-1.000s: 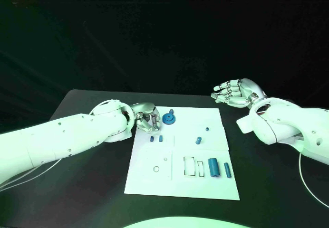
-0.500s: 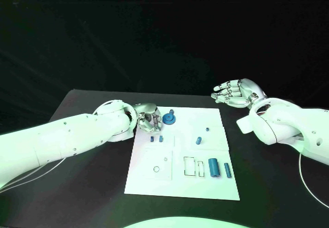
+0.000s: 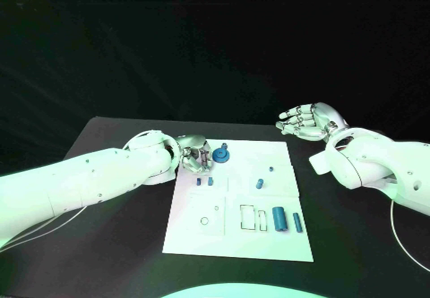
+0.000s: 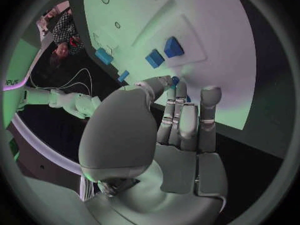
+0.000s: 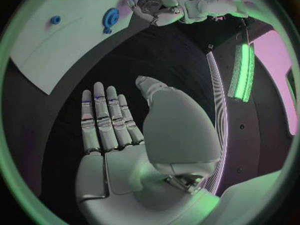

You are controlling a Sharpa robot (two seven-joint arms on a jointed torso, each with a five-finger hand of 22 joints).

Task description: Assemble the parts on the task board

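A black table (image 3: 117, 205) with thin white cables (image 3: 36, 233) trailing across it.

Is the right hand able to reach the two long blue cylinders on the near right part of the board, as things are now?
Probably yes: the right hand is open and holds nothing, and nothing lies between it and the cylinders.

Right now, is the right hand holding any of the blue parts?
No. In the right wrist view the right hand lies flat and empty over the black table, away from the task board.
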